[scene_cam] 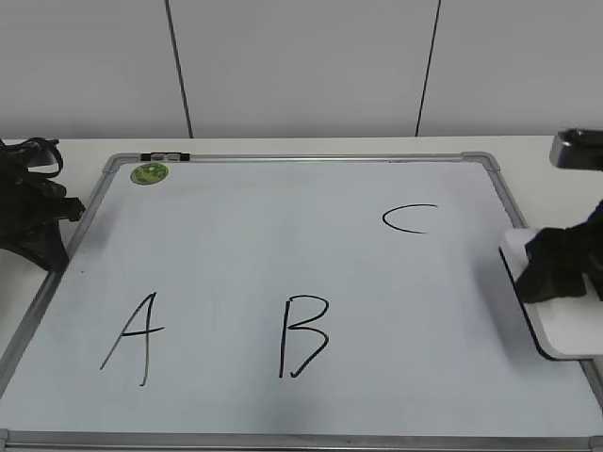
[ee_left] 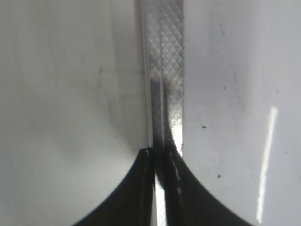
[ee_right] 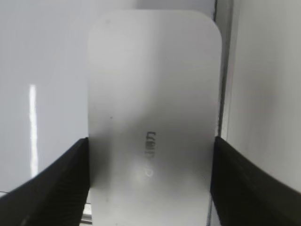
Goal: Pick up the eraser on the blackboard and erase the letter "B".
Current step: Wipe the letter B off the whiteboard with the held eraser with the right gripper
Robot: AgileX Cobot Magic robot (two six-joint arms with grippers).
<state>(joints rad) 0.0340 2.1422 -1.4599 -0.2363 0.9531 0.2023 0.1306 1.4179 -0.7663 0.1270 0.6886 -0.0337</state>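
While the right gripper (ee_right: 149,179) brackets the eraser (scene_cam: 556,306) at the blackboard's (scene_cam: 283,160) right frame edge, its pads meeting both long sides in a grip, it should lift level before sliding left toward the letter "B" (scene_cam: 303,336), so the felt lands flat. The left gripper (ee_left: 160,160) sits closed over the blackboard's left frame. Handwritten "A" (scene_cam: 132,339) and "C" (scene_cam: 410,218) are legible; the eraser's grey print is too blurred to read.
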